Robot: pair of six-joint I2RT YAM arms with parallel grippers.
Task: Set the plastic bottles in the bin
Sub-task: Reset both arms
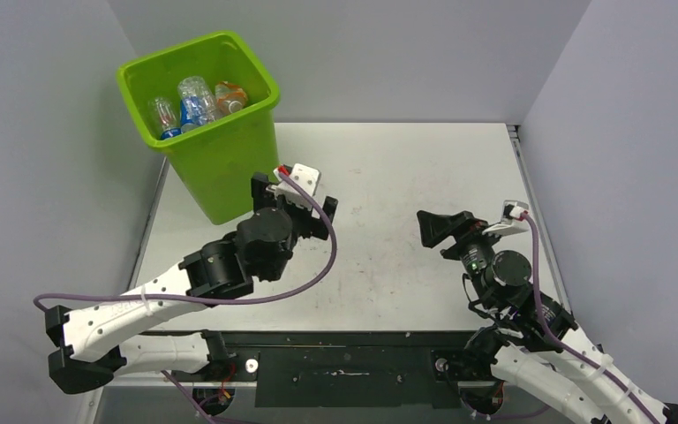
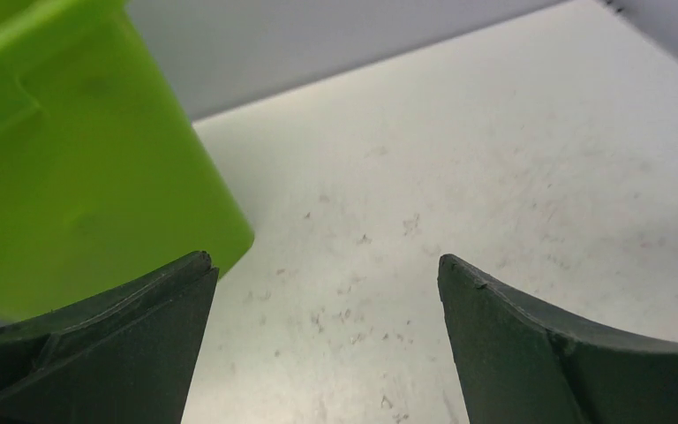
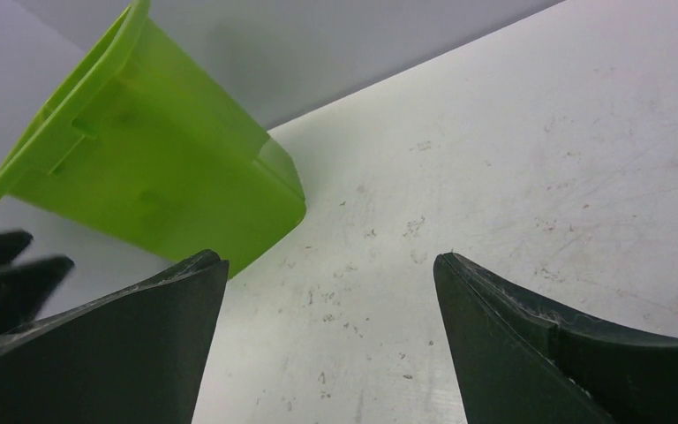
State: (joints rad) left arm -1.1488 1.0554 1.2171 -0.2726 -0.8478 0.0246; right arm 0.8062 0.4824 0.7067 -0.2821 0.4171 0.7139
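The lime-green bin (image 1: 229, 168) stands at the table's far left corner. Several clear plastic bottles (image 1: 196, 102) with blue and orange labels lie inside it. No bottle shows on the table. My left gripper (image 1: 296, 208) is open and empty, just right of the bin's near corner; the left wrist view (image 2: 322, 257) shows the bin wall (image 2: 79, 168) to its left and bare table between the fingers. My right gripper (image 1: 437, 231) is open and empty over the table's right middle; the right wrist view (image 3: 328, 256) shows the bin (image 3: 159, 168) farther off to the left.
Grey walls enclose the table (image 1: 406, 168) at the back and both sides. The table's right edge (image 1: 516, 159) runs beside the right wall. A black rail (image 1: 335, 362) with the arm bases lies along the near edge. Part of the left gripper (image 3: 0, 265) shows in the right wrist view.
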